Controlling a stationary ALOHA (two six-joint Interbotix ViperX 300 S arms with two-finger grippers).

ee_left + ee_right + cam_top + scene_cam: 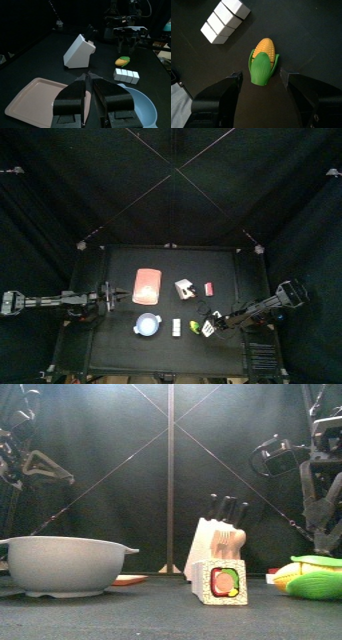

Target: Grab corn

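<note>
The corn (263, 61) is a small yellow cob in a green husk lying on the black table near the front right; it also shows in the top view (207, 329), the front view (315, 579) and the left wrist view (122, 61). My right gripper (260, 76) is open and hangs right over the corn, one jaw on each side of its husk end, not closed on it. In the front view the right gripper (325, 542) sits just above the corn. My left gripper (87, 92) is shut and empty, resting at the table's left (114, 299).
A white stick of sushi pieces (224, 20) lies next to the corn (177, 328). A blue-white dish (147, 325), an orange-red pad (147, 285), a white knife block (185, 286) and a small red piece (207, 286) stand around the table's middle.
</note>
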